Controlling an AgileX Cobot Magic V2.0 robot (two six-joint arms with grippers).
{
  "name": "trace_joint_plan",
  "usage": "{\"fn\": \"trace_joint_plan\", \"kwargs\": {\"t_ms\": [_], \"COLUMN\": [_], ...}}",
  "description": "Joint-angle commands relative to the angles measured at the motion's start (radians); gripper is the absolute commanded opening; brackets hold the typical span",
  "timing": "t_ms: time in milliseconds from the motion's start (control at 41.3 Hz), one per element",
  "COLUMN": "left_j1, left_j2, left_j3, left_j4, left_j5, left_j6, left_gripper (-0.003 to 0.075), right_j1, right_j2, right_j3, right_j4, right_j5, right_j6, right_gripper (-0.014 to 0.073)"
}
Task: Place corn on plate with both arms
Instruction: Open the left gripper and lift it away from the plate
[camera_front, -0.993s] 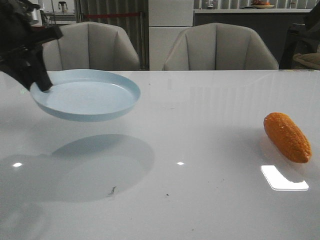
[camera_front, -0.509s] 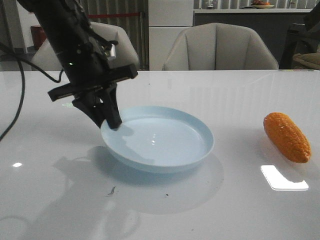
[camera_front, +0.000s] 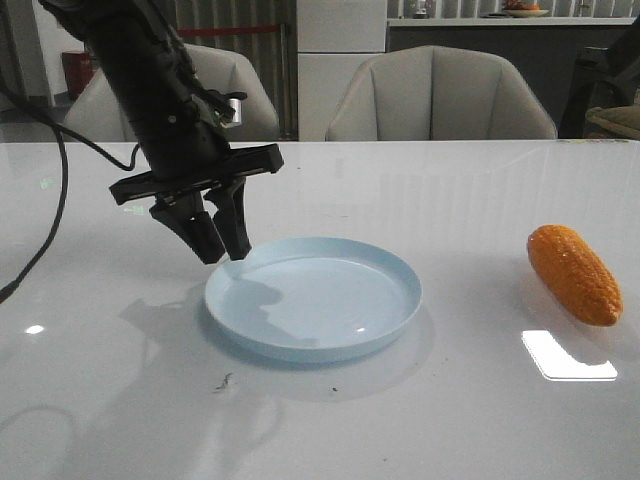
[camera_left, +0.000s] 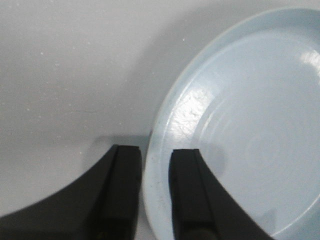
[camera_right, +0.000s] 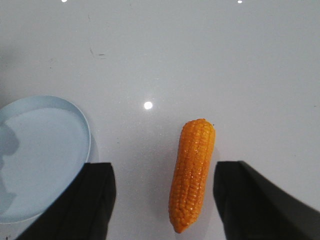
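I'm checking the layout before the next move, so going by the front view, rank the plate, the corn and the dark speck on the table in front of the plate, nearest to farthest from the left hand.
1. The plate, its rim right at the left hand.
2. The dark speck, on the table in front of the plate.
3. The corn, far off on the right side.

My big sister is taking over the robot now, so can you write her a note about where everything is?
Left gripper: open, fingers either side of the plate rim, plate resting flat on the table.
Right gripper: open wide, above the corn, one finger on each side, not touching.
Corn lies on the table to the right of the plate, apart from it.
Done: plate set down.
Left: left arm backs off, right gripper picks up the corn and puts it on the plate.
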Motion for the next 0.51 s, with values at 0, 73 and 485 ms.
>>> {"fn": "trace_joint_plan", "kwargs": {"t_ms": [0, 73, 485], "left_j1": [-0.008, -0.008, -0.008], "left_j2": [-0.066, -0.066, -0.167], "left_j3": [-0.033, -0.033, -0.184], "left_j4": [-0.002, 0.000, 0.275], "left_j5": [-0.002, 0.011, -0.003], "left_j6": [-0.002, -0.002, -0.011], "left_gripper": [0.0392, 0.0408, 0.0403], "right_j1": [0.001, 0.001, 0.001], "right_j2": [-0.017, -0.017, -0.017], "right_j3": [-0.037, -0.037, -0.037], "right_j4": [0.015, 0.015, 0.015], "right_j5": [-0.061, -0.067, -0.090], "right_j6": [-0.004, -0.004, -0.004], "right_gripper": [0.0531, 0.0531, 0.0531]}}
